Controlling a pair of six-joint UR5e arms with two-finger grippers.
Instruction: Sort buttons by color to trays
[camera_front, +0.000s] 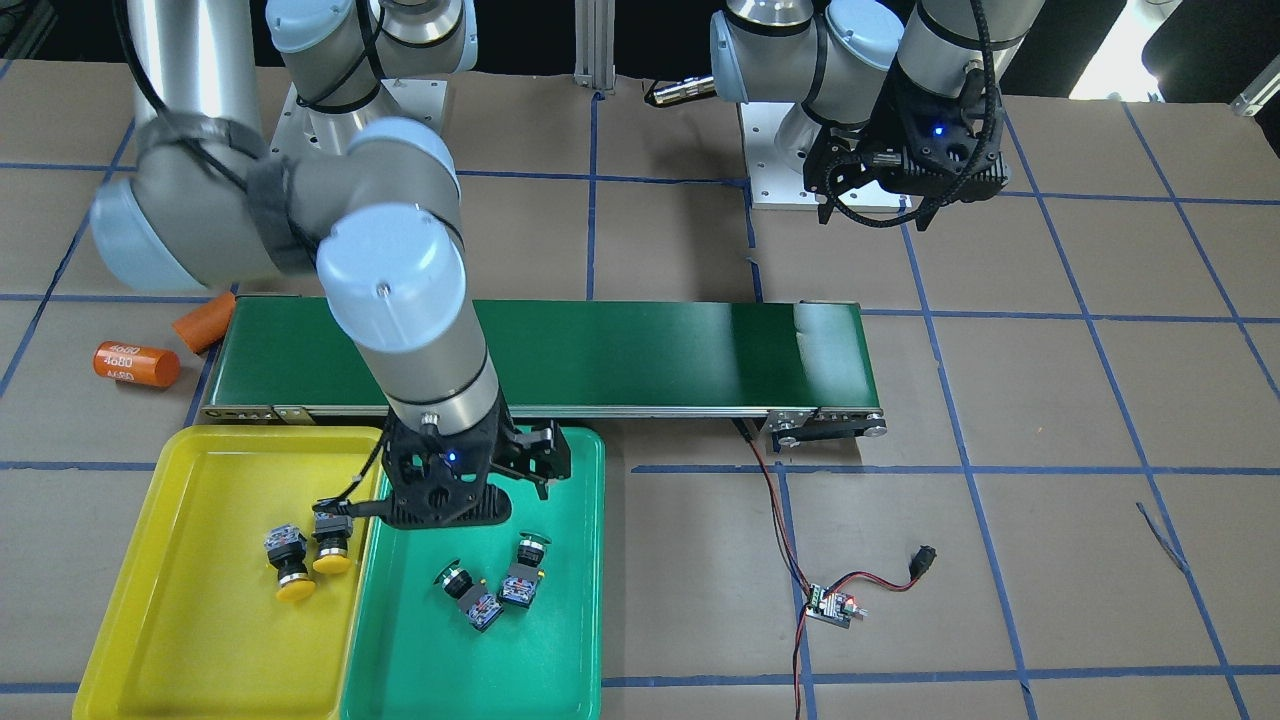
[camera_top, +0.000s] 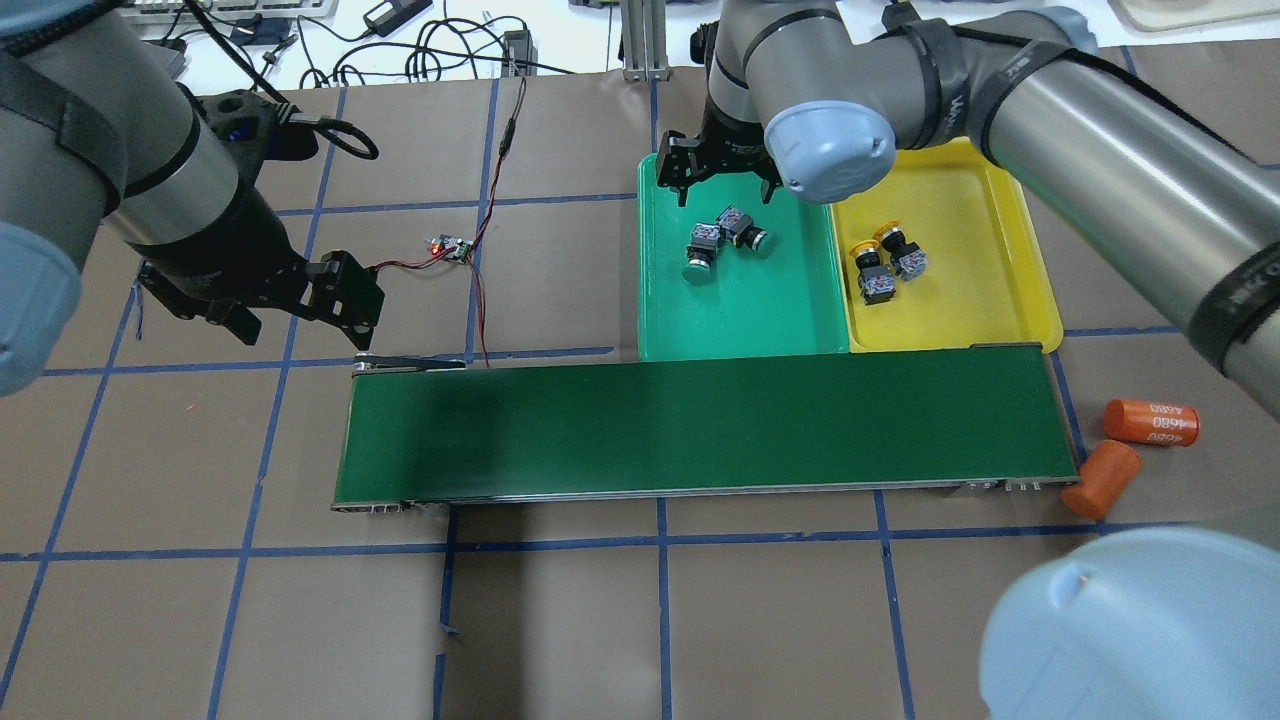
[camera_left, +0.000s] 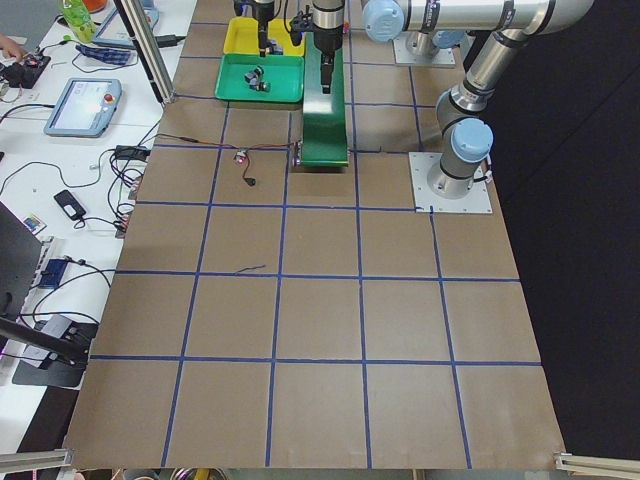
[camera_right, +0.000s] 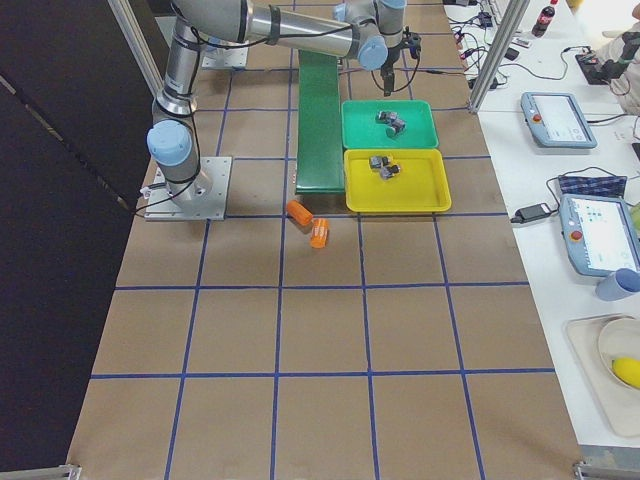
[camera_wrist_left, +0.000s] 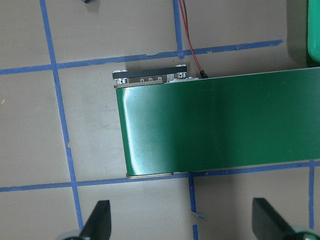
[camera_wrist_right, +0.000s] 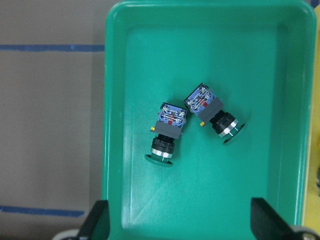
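Two green-capped buttons (camera_wrist_right: 167, 135) (camera_wrist_right: 215, 115) lie on their sides in the green tray (camera_wrist_right: 250, 200), also seen in the front view (camera_front: 525, 570) (camera_front: 468, 592). Two yellow-capped buttons (camera_front: 285, 560) (camera_front: 332, 545) lie in the yellow tray (camera_front: 170, 620), next to the green tray (camera_front: 540, 670). My right gripper (camera_wrist_right: 180, 230) is open and empty, hovering above the green tray's end nearest the conveyor (camera_front: 530, 462). My left gripper (camera_wrist_left: 180, 225) is open and empty, raised above the table by the conveyor's other end (camera_top: 340, 295).
A long dark-green conveyor belt (camera_top: 700, 430) runs across the middle, beside both trays. Two orange cylinders (camera_top: 1150, 422) (camera_top: 1100, 478) lie past its end near the yellow tray. A small circuit board (camera_top: 450, 248) with red and black wires lies near the left gripper.
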